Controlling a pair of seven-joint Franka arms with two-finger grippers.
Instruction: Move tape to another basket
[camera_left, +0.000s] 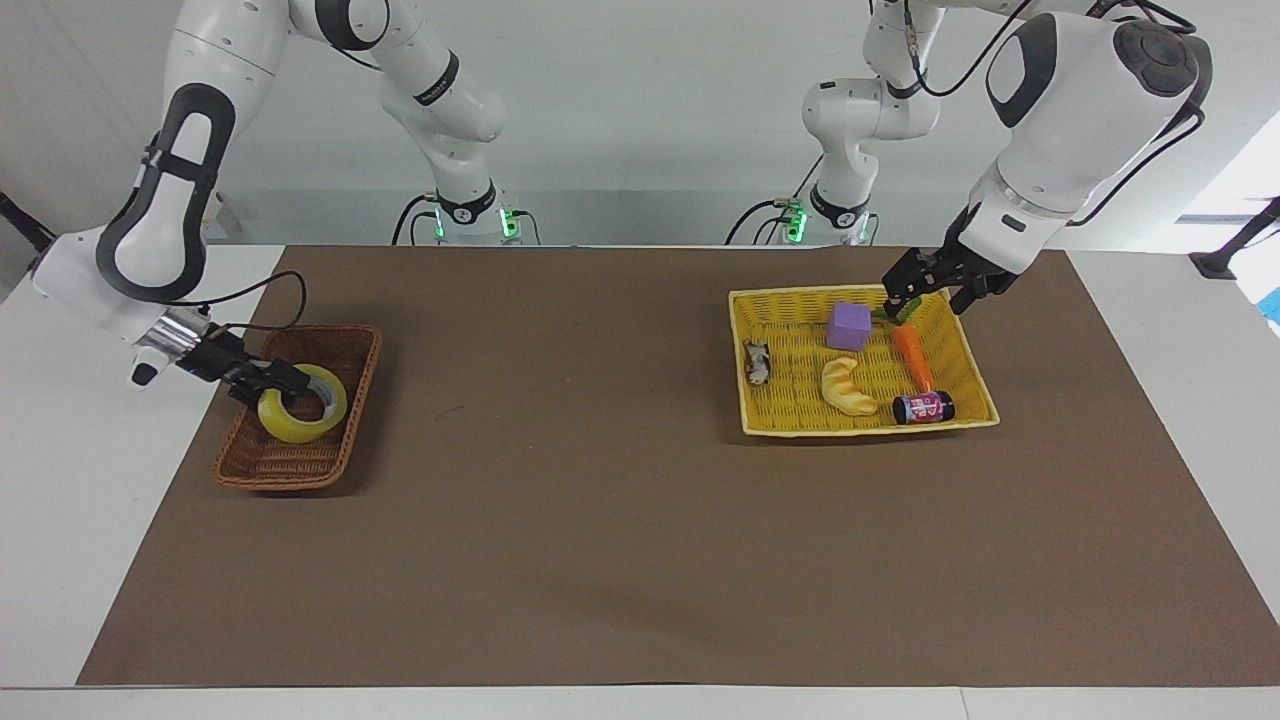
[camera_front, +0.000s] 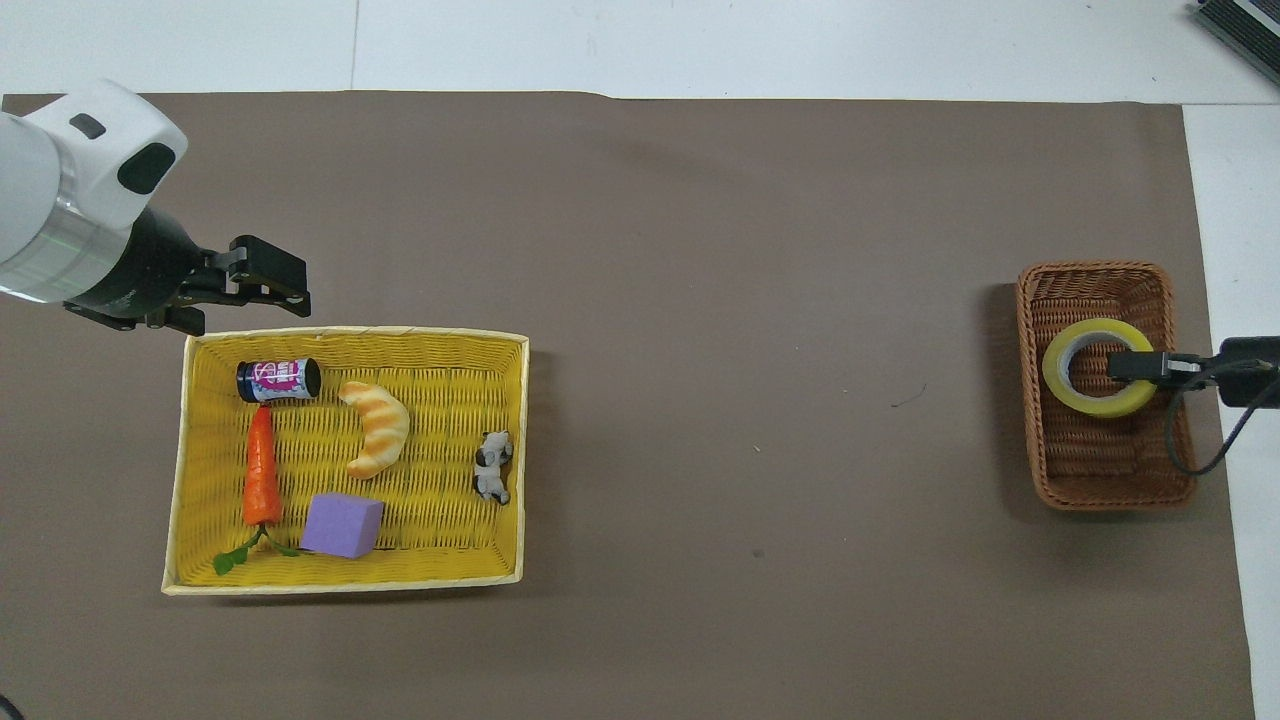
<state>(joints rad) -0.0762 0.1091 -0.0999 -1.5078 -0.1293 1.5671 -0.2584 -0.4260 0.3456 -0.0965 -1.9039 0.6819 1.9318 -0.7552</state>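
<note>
The yellow tape roll (camera_left: 287, 428) lies low inside the dark brown wicker basket (camera_left: 285, 476), at the right arm's end of the table. My right gripper (camera_left: 289, 385) is shut on the roll's wall, one finger inside the ring. In the overhead view the tape (camera_front: 1060, 374) sits in the middle of the basket (camera_front: 1110, 492) with the right gripper (camera_front: 1130, 366) on its edge. My left gripper (camera_left: 926, 291) is open and empty, raised over the yellow basket (camera_left: 770, 425); it shows in the overhead view (camera_front: 272, 281) too.
The yellow basket (camera_front: 350, 583) holds a purple block (camera_left: 848, 325), a carrot (camera_left: 912, 352), a croissant toy (camera_left: 846, 388), a small dark can (camera_left: 923, 407) and a small cow figure (camera_left: 757, 361). Brown paper (camera_left: 600, 480) covers the table.
</note>
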